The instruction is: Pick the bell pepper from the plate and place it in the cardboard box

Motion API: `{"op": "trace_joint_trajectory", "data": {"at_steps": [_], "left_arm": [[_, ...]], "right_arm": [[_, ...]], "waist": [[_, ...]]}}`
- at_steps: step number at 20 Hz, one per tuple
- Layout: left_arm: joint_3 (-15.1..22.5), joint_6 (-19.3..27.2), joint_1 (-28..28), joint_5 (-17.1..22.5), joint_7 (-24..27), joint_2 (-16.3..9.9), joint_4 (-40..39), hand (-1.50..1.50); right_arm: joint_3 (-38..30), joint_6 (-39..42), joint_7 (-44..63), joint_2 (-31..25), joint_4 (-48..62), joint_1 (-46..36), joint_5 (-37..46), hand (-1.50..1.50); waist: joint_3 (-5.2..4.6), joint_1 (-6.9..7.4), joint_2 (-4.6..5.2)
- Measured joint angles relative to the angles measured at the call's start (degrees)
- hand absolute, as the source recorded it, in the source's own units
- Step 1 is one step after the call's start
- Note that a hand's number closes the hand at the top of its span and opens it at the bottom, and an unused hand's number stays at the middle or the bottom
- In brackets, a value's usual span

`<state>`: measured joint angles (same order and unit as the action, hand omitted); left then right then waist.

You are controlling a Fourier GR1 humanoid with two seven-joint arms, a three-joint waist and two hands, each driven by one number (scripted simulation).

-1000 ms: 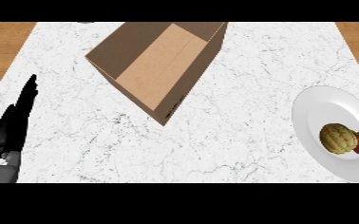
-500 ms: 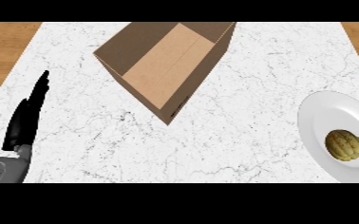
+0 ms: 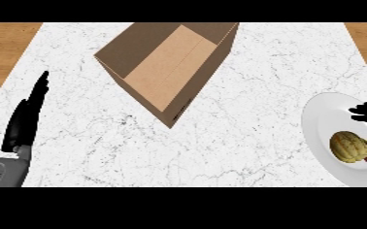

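Lumpy yellow-green bell pepper [image 3: 348, 147] sits on white plate [image 3: 319, 126].

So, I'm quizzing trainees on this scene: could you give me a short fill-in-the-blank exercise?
1. The bell pepper lies on the white ____.
2. The cardboard box holds ____.
3. The left hand rests at the view's ____ edge, fingers straight.
4. Dark fingers of the right hand show above the ____.

Missing words: plate; nothing; left; pepper

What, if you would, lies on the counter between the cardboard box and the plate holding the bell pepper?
Nothing: in the head view the marble counter is bare between the cardboard box and the plate with the bell pepper.
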<state>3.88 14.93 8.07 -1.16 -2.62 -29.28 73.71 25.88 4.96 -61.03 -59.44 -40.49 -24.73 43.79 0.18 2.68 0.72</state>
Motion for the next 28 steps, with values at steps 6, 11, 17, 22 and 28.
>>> {"op": "trace_joint_trajectory", "data": {"at_steps": [6,11,17,22,28], "left_arm": [[-1.30,-0.59,0.91,-0.92,-0.63,0.10,-0.88,0.00],[-2.12,-0.95,-0.52,-1.37,-0.11,0.72,-0.35,0.00],[-2.75,-1.48,-1.00,-1.98,-0.95,0.84,0.67,0.00],[-3.39,-1.61,-2.28,-2.46,-0.27,0.87,1.07,0.00],[-4.59,-2.38,-2.20,-2.68,-0.54,1.18,0.87,0.00]], "right_arm": [[1.11,-3.09,-1.24,4.77,8.15,-4.92,5.83,-1.50],[0.86,-5.08,-2.63,6.50,13.72,-7.13,8.48,-1.50],[0.83,-5.74,-3.81,8.37,15.41,-7.75,9.04,-1.50],[1.26,-5.80,-4.66,7.85,12.68,-6.23,8.35,-1.50],[2.21,-5.94,-3.58,7.27,8.10,-3.92,9.29,-1.50]], "waist": [[-0.04,-1.04,-0.23],[-0.07,-1.33,-0.33],[-0.08,-1.56,-0.44],[-0.12,-2.07,-0.61],[-0.17,-2.48,-0.72]]}}
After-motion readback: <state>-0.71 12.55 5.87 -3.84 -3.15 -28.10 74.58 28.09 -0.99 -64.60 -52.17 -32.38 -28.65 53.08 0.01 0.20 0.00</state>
